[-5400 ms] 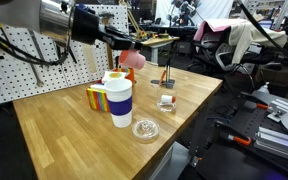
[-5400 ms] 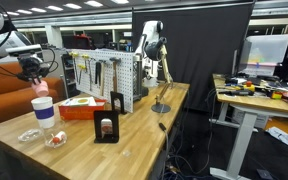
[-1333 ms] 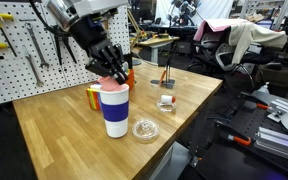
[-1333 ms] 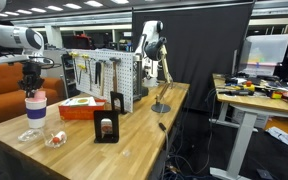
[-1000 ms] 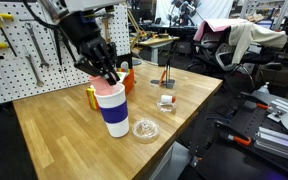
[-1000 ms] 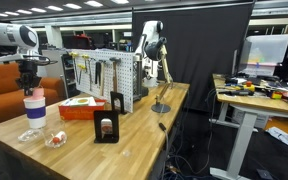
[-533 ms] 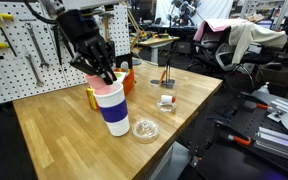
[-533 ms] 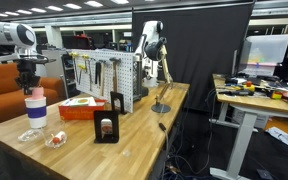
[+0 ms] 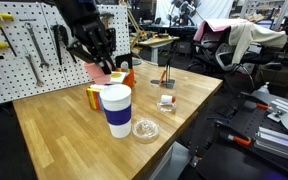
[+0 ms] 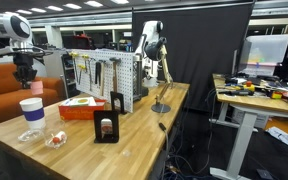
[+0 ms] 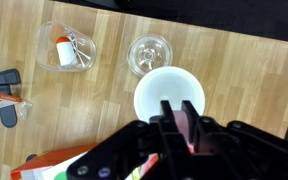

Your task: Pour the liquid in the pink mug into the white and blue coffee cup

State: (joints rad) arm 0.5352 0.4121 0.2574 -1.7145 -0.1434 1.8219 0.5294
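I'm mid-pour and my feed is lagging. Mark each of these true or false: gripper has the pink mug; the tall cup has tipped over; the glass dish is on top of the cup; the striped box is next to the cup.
1. The gripper is shut on the pink mug, holding it off the table. True.
2. The white and blue coffee cup has tipped onto its side. False: it stands upright on the table.
3. The clear glass dish sits on top of the coffee cup. False: it lies flat on the table beside the cup.
4. The multicoloured striped box stands on the table right next to the coffee cup. True.
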